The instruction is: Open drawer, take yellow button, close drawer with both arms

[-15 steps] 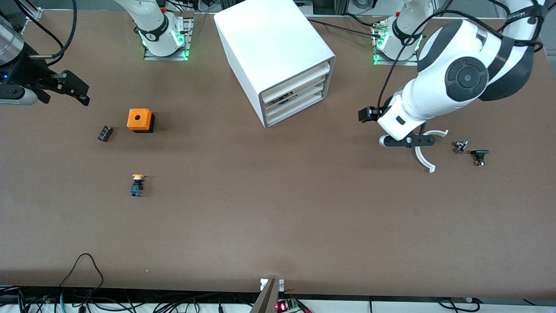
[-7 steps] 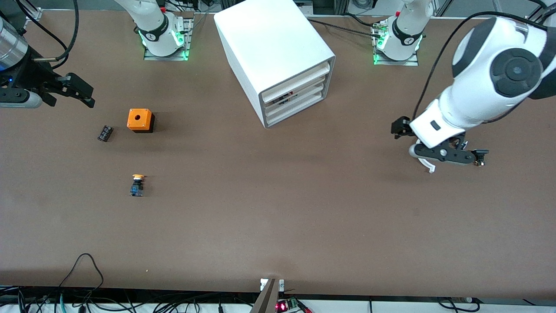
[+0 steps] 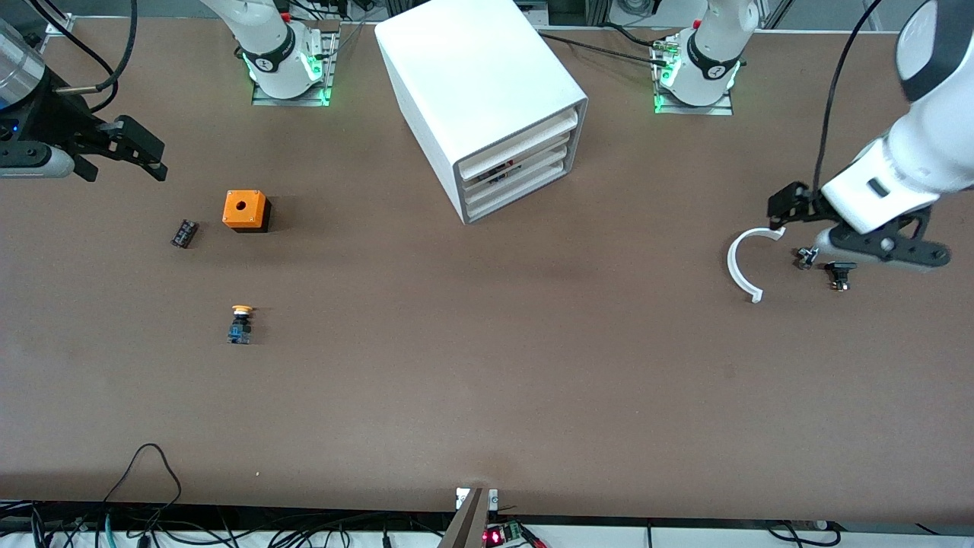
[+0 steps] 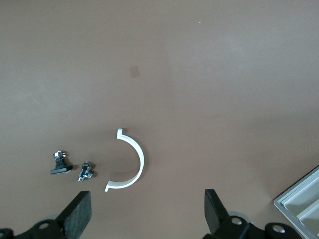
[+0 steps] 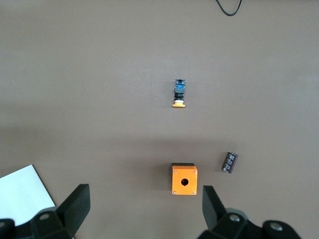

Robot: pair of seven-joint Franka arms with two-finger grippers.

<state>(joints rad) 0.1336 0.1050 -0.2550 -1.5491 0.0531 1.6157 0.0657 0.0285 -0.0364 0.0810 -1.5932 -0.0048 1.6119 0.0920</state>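
The left end effector (image 3: 875,251) had just swung away from the middle of the desk (image 3: 487,396), out toward the left arm's end. A second before, it hung over the white curved piece (image 3: 742,266); now that piece lay bare, and the end effector was over the two small dark parts (image 3: 825,266) just beside it. Its fingers (image 4: 77,214) stood wide apart and held nothing. The right end effector (image 3: 125,148) had hardly moved. It hung over the right arm's end of the desk, also wide open and empty, and that arm looked like it was waiting. The button (image 3: 241,323) sat on the desk, out in the open, nearer to the front camera than the orange cube (image 3: 245,211) and the little black block (image 3: 184,233). Nothing was touching it. The white cabinet (image 3: 487,99) stood between the two arm bases, and its drawers (image 3: 517,169) all looked pushed in. So the button was already out and the drawers were shut, and both arms were empty and away from the cabinet. I think that meant the job was about done, and the arms were just pulling back to rest.
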